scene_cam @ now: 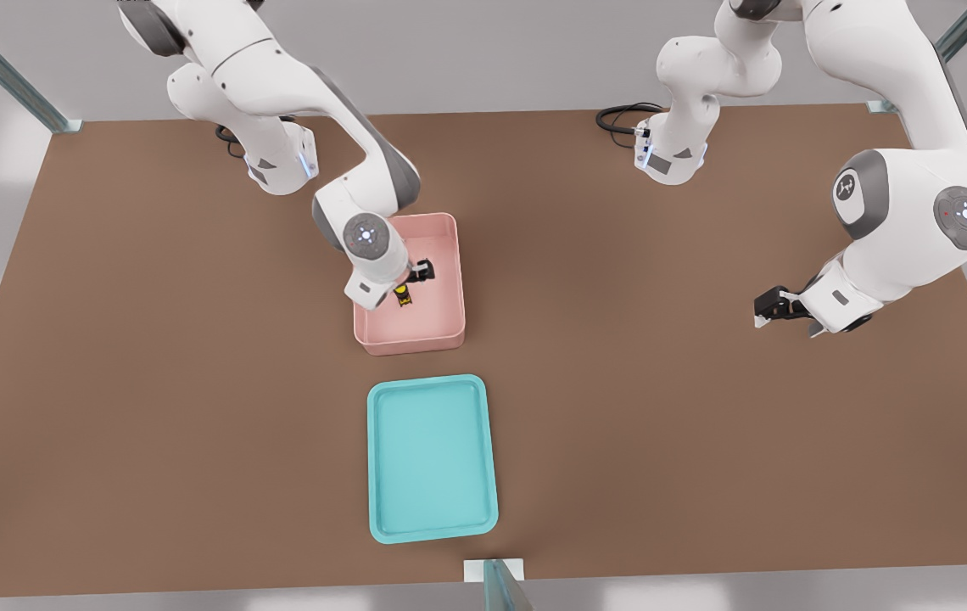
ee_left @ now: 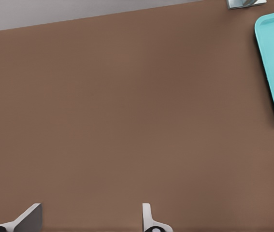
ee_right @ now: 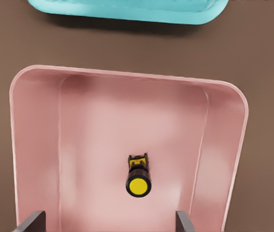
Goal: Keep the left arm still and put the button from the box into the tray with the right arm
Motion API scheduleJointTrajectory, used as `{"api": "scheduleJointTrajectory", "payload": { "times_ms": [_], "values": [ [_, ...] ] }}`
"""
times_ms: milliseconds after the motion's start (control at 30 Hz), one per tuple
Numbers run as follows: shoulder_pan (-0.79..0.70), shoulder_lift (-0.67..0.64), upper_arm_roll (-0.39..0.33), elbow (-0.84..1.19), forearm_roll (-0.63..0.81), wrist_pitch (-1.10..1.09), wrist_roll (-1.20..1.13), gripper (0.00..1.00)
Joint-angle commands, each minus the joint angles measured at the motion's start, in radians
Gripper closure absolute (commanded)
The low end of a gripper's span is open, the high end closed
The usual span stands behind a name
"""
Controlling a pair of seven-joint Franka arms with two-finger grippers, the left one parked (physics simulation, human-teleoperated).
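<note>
Button [ee_right: 138, 181] lies on box [ee_right: 35, 145] floor, between your wide-spread jaws, untouched. Gripper [scene_cam: 409, 284] hangs inside box, right arm [scene_cam: 365, 174] bent down over it. Tray [scene_cam: 382, 475] near on counter [scene_cam: 153, 382].

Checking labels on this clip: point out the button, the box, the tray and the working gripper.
button [ee_right: 138, 186]: right wrist view, yellow cap.
box [scene_cam: 410, 342]: front view, near wall.
tray [scene_cam: 432, 537]: front view, near rim.
gripper [scene_cam: 411, 281]: front view, between fingertips, over the box.
</note>
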State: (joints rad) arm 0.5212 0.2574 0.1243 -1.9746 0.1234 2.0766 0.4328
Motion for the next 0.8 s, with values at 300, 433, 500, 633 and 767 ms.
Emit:
{"api": "scheduleJointTrajectory", "payload": {
  "times_ms": [300,433,500,633,767],
  "values": [
    [0.002,0.069,0.000,-0.001,-0.001,0.116,0.211,0.00],
    [0.008,0.082,0.001,-0.003,-0.002,0.057,0.201,0.00],
    [0.008,0.091,0.001,-0.003,-0.001,0.027,0.187,0.00],
    [0.008,0.122,0.001,-0.003,-0.002,0.022,0.144,0.00],
    [0.005,0.141,0.001,0.003,-0.031,0.033,0.109,0.00]
  ]
}}
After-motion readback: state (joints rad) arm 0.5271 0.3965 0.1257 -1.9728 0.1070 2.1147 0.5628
